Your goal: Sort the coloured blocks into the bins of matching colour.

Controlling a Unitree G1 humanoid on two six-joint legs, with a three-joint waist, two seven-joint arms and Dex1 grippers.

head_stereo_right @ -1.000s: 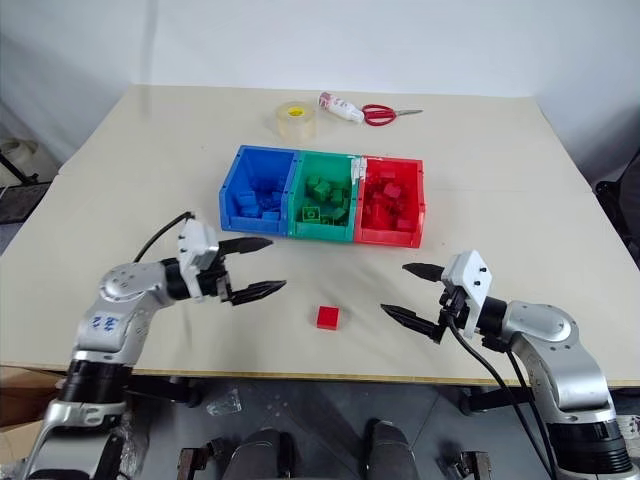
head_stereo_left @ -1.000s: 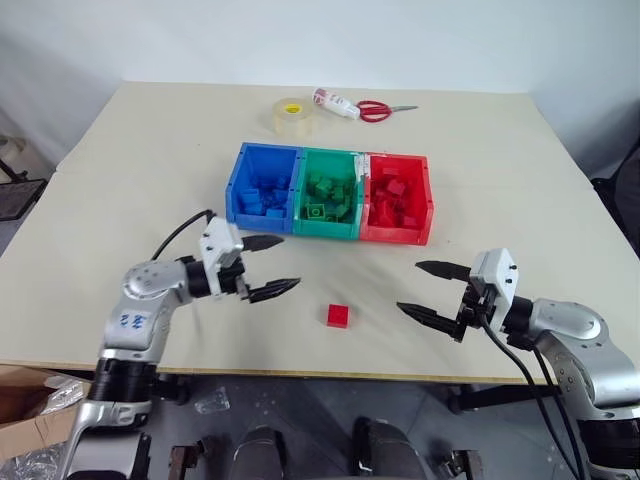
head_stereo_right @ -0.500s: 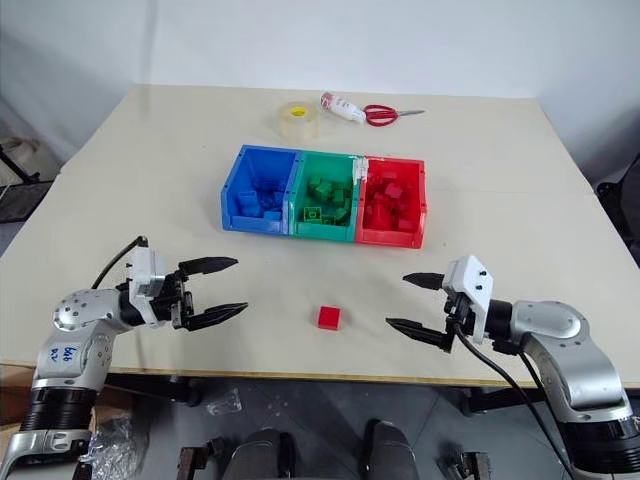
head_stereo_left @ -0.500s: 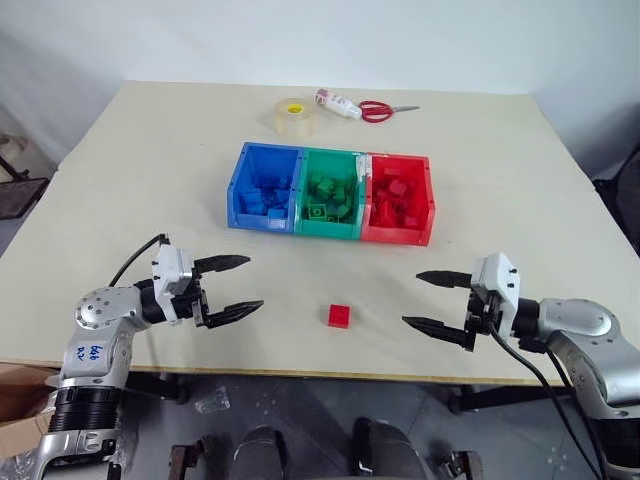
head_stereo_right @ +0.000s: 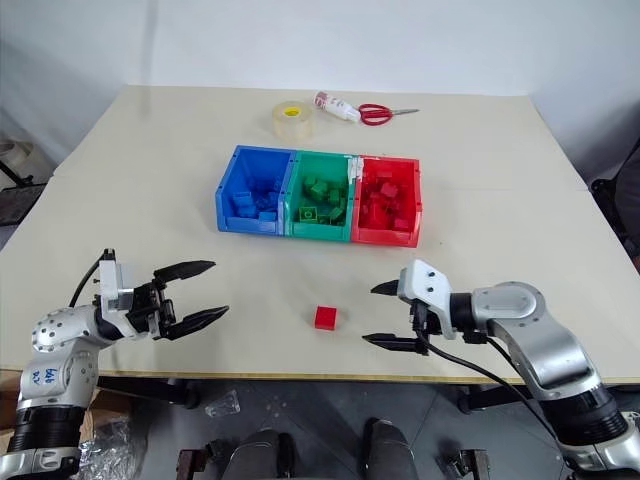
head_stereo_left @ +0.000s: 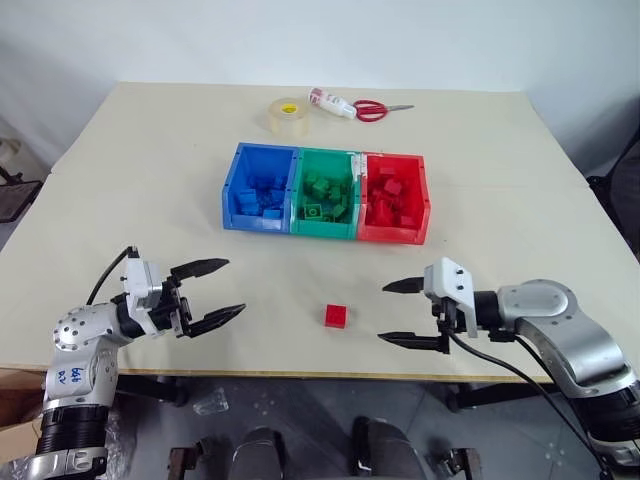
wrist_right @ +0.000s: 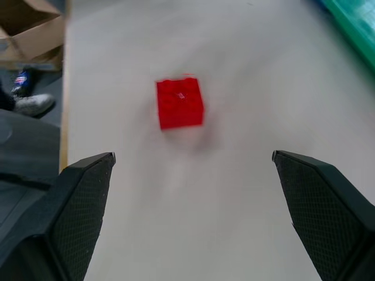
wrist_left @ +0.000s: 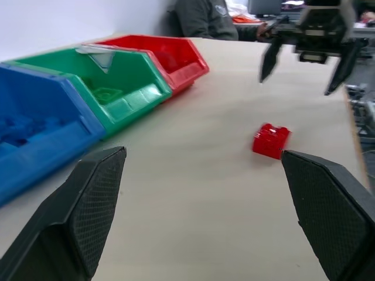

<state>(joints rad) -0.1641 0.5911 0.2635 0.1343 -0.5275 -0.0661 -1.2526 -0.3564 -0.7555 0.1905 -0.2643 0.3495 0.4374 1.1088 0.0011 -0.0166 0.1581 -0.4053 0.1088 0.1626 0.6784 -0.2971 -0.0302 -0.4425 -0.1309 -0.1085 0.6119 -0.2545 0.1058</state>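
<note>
One red block (head_stereo_left: 337,316) lies alone on the table near its front edge, between my two grippers. The three joined bins stand in the middle of the table: blue bin (head_stereo_left: 258,189), green bin (head_stereo_left: 326,194) and red bin (head_stereo_left: 394,199), each holding several blocks of its own colour. My right gripper (head_stereo_left: 399,312) is open, a short way right of the red block and pointing at it. My left gripper (head_stereo_left: 214,292) is open and empty, far to the block's left. The left wrist view shows the red block (wrist_left: 270,140) and the right gripper (wrist_left: 305,54) beyond it.
A tape roll (head_stereo_left: 289,112), a small bottle (head_stereo_left: 331,101) and red-handled scissors (head_stereo_left: 376,108) lie at the table's far edge. The table's front edge (head_stereo_left: 300,369) runs just below both grippers. A person sits in the background of the left wrist view.
My left gripper has drawn back leftward, away from the bins and block. My right gripper has swung left toward the red block and now points at it. Both stay open.
</note>
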